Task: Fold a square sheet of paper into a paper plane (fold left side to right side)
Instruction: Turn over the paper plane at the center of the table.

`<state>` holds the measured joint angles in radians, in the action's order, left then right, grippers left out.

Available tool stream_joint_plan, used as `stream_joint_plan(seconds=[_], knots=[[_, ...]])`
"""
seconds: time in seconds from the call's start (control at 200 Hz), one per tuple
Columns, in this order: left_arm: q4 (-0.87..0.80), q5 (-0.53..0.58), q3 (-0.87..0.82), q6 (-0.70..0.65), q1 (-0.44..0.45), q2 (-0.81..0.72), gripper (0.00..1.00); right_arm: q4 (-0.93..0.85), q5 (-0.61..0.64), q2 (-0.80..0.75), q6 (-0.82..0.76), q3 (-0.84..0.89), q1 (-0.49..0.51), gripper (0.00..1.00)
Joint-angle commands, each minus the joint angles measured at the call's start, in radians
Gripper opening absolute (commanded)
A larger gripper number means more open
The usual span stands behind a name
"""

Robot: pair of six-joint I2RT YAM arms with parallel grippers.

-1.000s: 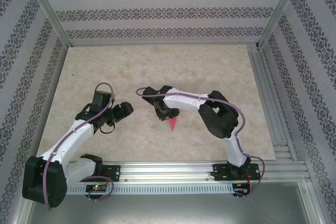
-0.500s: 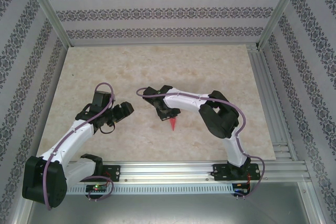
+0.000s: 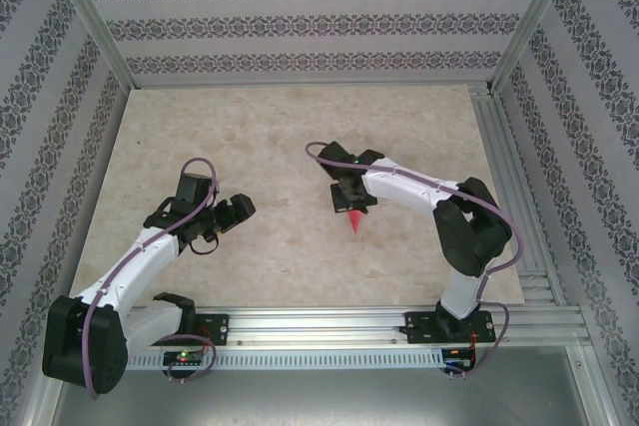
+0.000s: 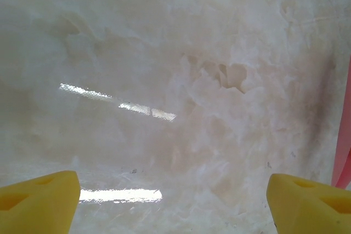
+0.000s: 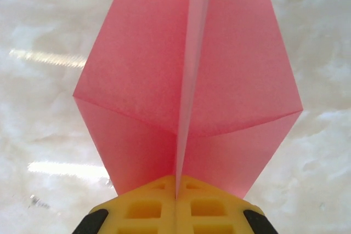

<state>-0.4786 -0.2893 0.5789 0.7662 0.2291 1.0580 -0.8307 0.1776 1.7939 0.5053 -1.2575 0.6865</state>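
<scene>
The pink-red paper plane (image 5: 142,80) is folded into a pointed shape with a centre crease standing up. My right gripper (image 5: 176,183) is shut on that crease at the wide end, with the yellow pads (image 5: 145,207) pressed together. From above, the paper plane (image 3: 355,222) pokes out below the right gripper (image 3: 351,203) near the middle of the table, its tip pointing toward the near edge. My left gripper (image 3: 236,211) hovers open to the left, apart from the paper. Its yellow fingertips (image 4: 38,198) stand wide over bare table, and a pink strip of paper (image 4: 344,152) shows at the right edge.
The beige marble tabletop (image 3: 250,127) is bounded by patterned walls and aluminium frame posts (image 3: 90,22). A metal rail (image 3: 329,326) carrying both arm bases runs along the near edge. More rails (image 3: 509,177) line the right side.
The right arm has swung to the right and slightly away from the near edge, carrying the paper plane, and its jaws have closed on it. The left arm stayed in place.
</scene>
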Motion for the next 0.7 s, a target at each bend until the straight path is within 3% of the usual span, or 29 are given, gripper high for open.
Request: stream_joint_plan(seconds=[0.0,0.415,0.694], knots=[[-0.024,-0.001,0.028,-0.022,-0.011,0.01,0.89,0.112,-0.069,0.011,-0.059,0.033,-0.017,0.04],[-0.048,0.006,0.046,-0.022,-0.011,0.012,0.91,0.069,-0.068,0.104,-0.034,0.012,-0.037,0.2],[-0.049,0.009,0.041,-0.022,-0.011,0.014,0.91,0.063,-0.078,0.142,-0.023,0.005,-0.039,0.22]])
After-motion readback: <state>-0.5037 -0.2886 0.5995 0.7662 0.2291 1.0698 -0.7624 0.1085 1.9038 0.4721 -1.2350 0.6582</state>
